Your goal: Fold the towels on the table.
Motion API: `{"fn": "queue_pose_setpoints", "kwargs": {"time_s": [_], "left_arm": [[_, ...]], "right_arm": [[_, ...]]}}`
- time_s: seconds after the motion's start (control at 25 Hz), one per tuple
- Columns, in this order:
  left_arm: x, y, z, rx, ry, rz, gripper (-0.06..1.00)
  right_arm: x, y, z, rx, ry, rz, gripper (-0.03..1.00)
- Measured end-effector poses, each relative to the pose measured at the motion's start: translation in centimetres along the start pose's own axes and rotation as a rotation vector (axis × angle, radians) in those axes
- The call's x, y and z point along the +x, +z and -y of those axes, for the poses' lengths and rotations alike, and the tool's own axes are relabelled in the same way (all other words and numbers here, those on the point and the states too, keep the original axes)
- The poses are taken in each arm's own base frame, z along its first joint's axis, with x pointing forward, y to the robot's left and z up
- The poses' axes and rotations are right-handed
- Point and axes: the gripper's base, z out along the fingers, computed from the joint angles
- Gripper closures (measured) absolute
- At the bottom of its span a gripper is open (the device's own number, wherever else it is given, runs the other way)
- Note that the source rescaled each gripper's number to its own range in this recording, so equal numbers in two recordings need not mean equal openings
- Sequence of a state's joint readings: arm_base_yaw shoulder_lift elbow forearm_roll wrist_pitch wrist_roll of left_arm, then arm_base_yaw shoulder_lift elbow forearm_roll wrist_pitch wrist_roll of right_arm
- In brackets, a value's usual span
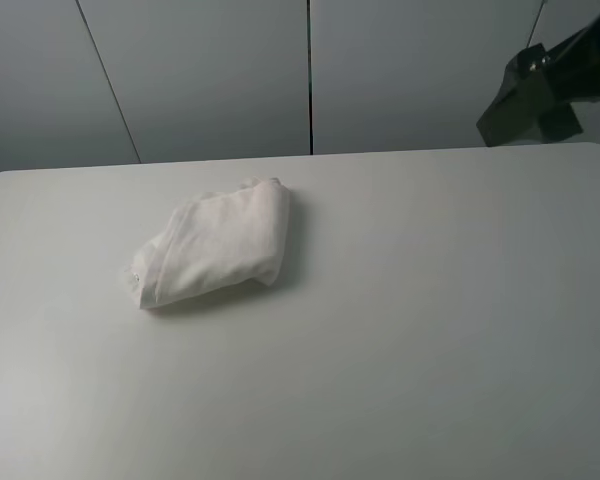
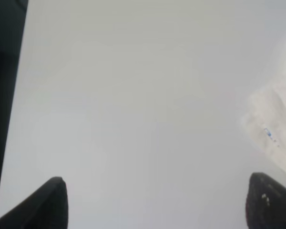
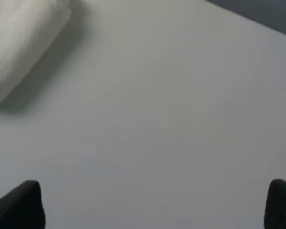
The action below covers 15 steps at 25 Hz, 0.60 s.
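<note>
Large plain white matte table (image 1: 430,330) with rounded corners: fills most of the high view, bare over nearly all its surface, and serves as the landmark here. Grey panelled wall (image 1: 210,70): stands behind the table's far edge, split by thin dark seams. Soft white terry cloth towel (image 1: 215,248): lies bunched into a compact, thick bundle on the table's left half, toward the far edge, well clear of every table edge, casting a soft shadow along its near side; its layers are uneven rather than squared. A small blue-printed label (image 2: 270,135) shows on the towel's corner in the left wrist view. Right arm, dark housing (image 1: 540,90): raised above the table's far right corner, well apart from the towel. Right gripper (image 3: 155,205): two dark fingertips (image 3: 20,206) spread wide over bare table, nothing between them; the towel sits off to one side in that view, apart from both tips. Left gripper (image 2: 157,202): two dark fingertips (image 2: 43,205) likewise spread wide over bare table, holding nothing, with the labelled towel corner near one tip but not touching it.
</note>
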<state>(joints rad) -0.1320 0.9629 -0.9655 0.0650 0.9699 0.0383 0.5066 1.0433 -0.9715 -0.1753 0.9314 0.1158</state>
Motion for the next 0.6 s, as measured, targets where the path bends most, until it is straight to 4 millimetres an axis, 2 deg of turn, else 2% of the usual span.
{"fn": "queue_pose_setpoints", "kwargs": {"time_s": [0.12, 0.4, 0.6], "left_arm": [[2.3, -2.5, -0.3, -0.039, -0.015, 0.039, -0.02], [9.1, -6.1, -0.1, -0.055, -0.053, 0.119, -0.02], [12.8, -8.2, 0.4, -0.027, -0.098, 0.241, -0.03]], "right_arm": [[2.6, -2.2, 0.4, 0.001, 0.013, 0.049, -0.03], [8.6, -6.8, 1.2, 0.013, 0.044, 0.081, -0.03], [11.9, -8.5, 0.9, -0.052, 0.081, 0.125, -0.03]]}}
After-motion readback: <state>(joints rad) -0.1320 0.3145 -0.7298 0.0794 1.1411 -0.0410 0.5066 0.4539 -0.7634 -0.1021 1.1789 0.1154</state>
